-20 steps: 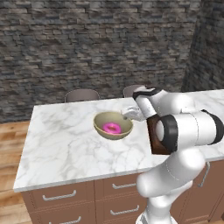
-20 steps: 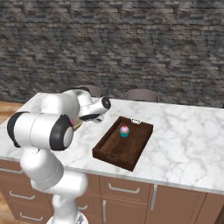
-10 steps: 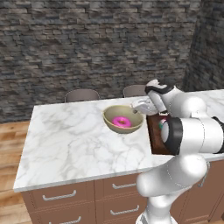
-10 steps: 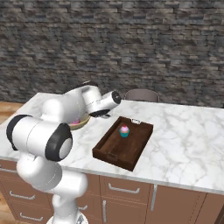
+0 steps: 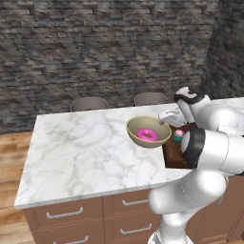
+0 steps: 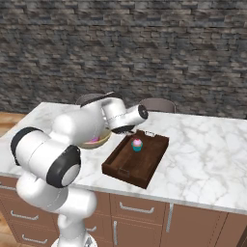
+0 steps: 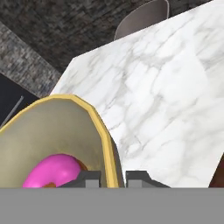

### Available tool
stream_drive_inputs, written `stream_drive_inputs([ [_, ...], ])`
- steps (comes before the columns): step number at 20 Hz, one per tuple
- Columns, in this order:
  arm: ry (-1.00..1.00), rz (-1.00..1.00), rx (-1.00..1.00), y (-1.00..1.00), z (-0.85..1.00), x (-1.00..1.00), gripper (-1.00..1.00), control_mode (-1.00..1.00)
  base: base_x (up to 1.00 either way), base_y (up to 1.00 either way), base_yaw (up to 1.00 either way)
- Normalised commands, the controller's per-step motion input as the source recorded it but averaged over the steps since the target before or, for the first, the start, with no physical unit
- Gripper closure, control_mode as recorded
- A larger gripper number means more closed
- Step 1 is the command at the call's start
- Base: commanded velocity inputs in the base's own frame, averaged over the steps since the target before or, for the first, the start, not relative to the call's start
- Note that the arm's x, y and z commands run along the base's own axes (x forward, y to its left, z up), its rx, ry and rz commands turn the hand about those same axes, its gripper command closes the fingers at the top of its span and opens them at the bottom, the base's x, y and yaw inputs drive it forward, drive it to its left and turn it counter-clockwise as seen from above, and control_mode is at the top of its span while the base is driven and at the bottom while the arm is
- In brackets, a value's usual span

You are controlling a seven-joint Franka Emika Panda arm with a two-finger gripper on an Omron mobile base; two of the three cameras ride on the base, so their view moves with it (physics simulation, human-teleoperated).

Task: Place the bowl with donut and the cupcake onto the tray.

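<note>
The fingers [image 7: 113, 177] are clamping the rim of the bowl [image 5: 148, 132], holding it lifted above the counter [image 5: 86, 143] just beside the tray [image 6: 136, 160]; the donut [image 5: 147, 135] is lying inside the bowl; the cupcake [image 6: 137, 144] is standing on the tray.

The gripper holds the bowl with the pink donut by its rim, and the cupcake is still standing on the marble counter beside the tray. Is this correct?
Not quite. The cupcake already stands inside the tray, as the right base view shows. The rest is right: the gripper is shut on the rim of the bowl, with the donut inside.
</note>
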Motion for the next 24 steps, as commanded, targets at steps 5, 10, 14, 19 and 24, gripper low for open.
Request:
stream_drive_inputs([
  [5,0.0,0.0,0.0,-0.5,0.01,-0.34,1.0,-1.0,0.0,0.0,0.0],
  [10,0.0,0.0,0.0,-0.54,0.05,-0.28,1.0,-1.0,0.0,0.0,0.0],
  [14,0.0,0.0,0.0,-0.57,0.02,-0.21,1.0,-1.0,0.0,0.0,0.0],
  [19,0.0,0.0,0.0,-0.57,0.0,-0.06,1.0,-1.0,0.0,0.0,0.0],
  [24,0.0,0.0,0.0,-0.51,0.0,0.0,1.0,-1.0,0.0,0.0,0.0],
])
